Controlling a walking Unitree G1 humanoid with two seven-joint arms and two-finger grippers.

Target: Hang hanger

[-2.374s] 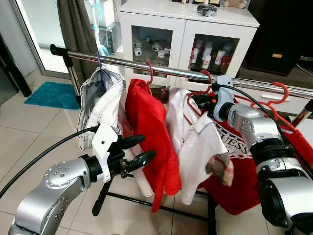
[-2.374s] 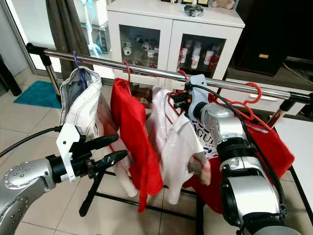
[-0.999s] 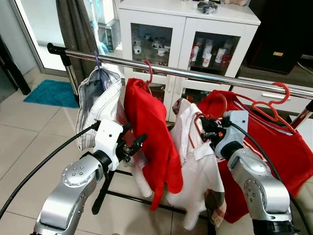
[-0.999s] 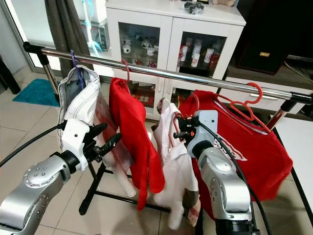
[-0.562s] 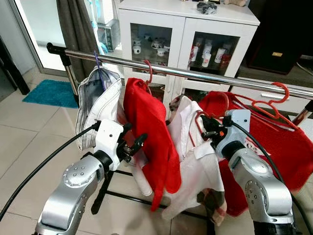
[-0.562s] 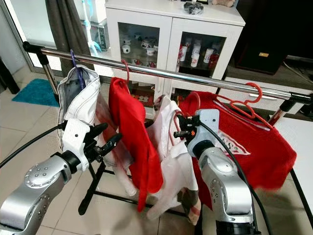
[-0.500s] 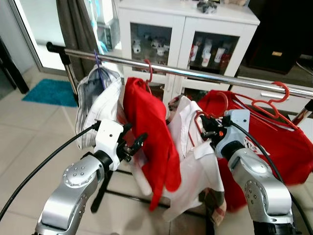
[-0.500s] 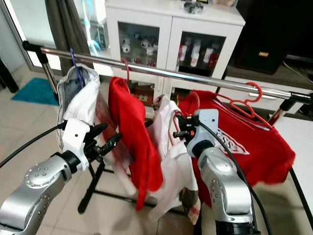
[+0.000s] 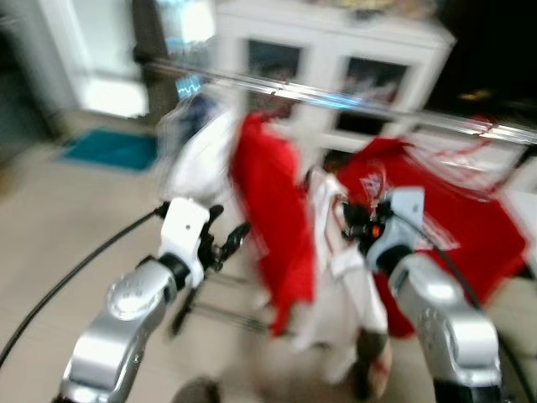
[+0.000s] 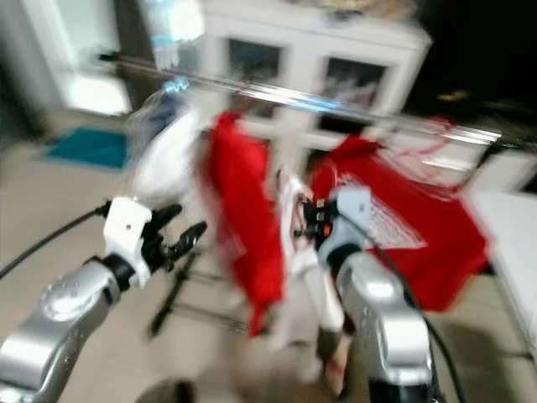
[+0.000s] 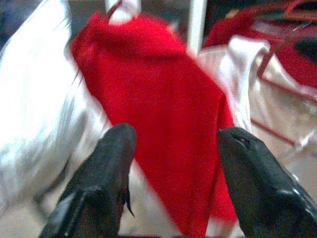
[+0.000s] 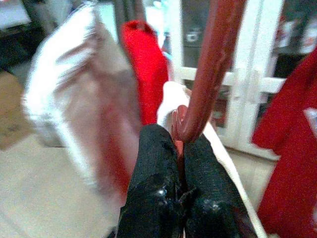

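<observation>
The head views are blurred. A steel rail (image 9: 336, 99) carries a white striped garment (image 9: 197, 151), a red garment (image 9: 268, 214) and a red T-shirt (image 9: 457, 222). My right gripper (image 9: 351, 220) is shut on a red hanger (image 12: 213, 64) that holds a white shirt (image 9: 351, 281), below the rail and between the two red garments. Its fingers (image 12: 153, 163) pinch the hanger's plastic. My left gripper (image 9: 231, 239) is open and held just left of the red garment (image 11: 163, 114), with nothing between its fingers (image 11: 111, 163).
A white glass-door cabinet (image 9: 336, 50) stands behind the rail. A blue mat (image 9: 113, 147) lies on the tiled floor at the left. The rack's dark base bars (image 9: 218, 306) run under the clothes.
The whole picture has gone blurred and shifted slightly, so the camera is moving. Both arms keep about the same pose and the hanger stays in the right gripper.
</observation>
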